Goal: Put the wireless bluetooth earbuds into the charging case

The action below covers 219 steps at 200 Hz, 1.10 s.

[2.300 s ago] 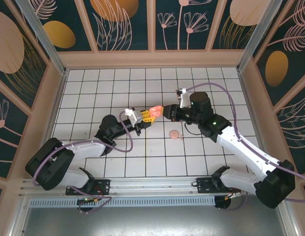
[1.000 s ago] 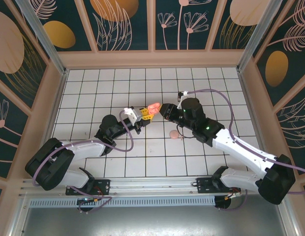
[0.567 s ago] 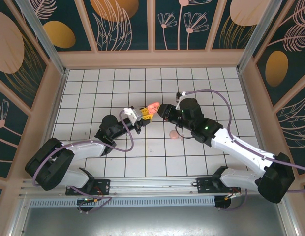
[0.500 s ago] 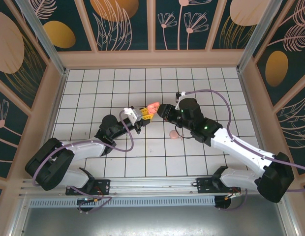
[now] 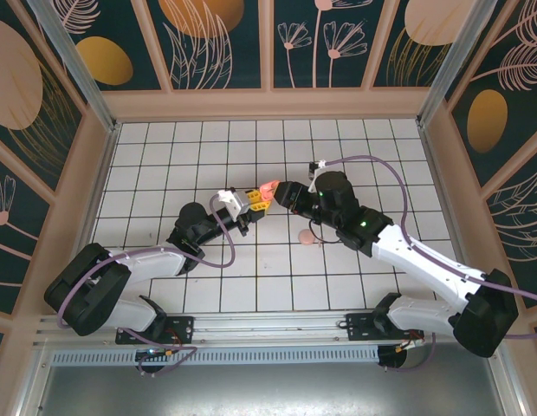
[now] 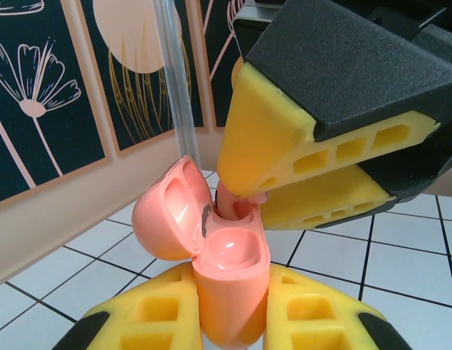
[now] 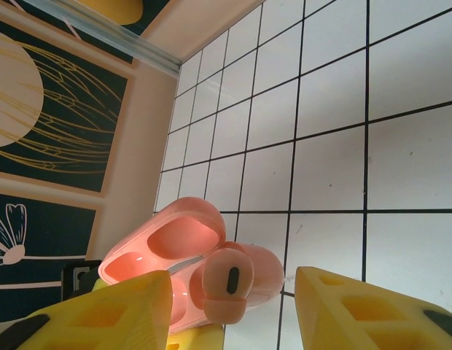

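Fingers (image 6: 138, 321) of left gripper (image 6: 230, 271) clenched on salmon plastic charging case (image 6: 215, 251), lid (image 6: 168, 211) open toward 10 o'clock, I read right gripper (image 7: 233, 278) fingers (image 7: 357, 306) released, astride pale pink wireless earbud (image 7: 227, 283) seated in case, at 3 o'clock of case from above.

White square-tiled floor (image 5: 208, 147), dark grout. Dark teal floral wall panels (image 5: 216, 43) far, left, right; peach frames (image 5: 268, 104). Aluminium corner posts (image 5: 65, 52). Even light.
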Each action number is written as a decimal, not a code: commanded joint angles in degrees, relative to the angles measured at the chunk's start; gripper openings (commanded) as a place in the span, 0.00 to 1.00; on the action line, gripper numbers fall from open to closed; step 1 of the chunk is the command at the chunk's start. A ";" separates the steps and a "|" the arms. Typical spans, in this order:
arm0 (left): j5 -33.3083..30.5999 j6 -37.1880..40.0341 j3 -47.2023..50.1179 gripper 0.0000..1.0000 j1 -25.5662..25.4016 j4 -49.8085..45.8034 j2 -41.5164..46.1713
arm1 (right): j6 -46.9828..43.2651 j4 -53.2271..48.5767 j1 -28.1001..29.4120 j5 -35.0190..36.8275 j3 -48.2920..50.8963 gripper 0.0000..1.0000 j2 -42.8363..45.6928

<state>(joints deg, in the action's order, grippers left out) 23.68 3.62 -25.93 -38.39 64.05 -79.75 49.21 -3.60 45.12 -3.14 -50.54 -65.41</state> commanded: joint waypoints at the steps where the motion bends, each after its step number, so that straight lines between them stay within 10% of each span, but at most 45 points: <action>1: 0.35 0.93 -1.08 0.11 -0.37 2.39 0.52 | -2.12 -0.27 -0.10 -0.73 -2.05 0.48 2.23; 219: 0.40 0.95 -1.22 0.11 -0.37 1.97 0.45 | -2.99 1.06 -7.36 -11.01 0.57 0.18 1.78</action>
<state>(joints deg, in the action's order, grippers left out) 23.68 3.84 -25.93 -38.39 64.05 -79.75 46.26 -4.86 37.47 -12.56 -50.46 -62.59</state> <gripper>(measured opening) 0.164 0.181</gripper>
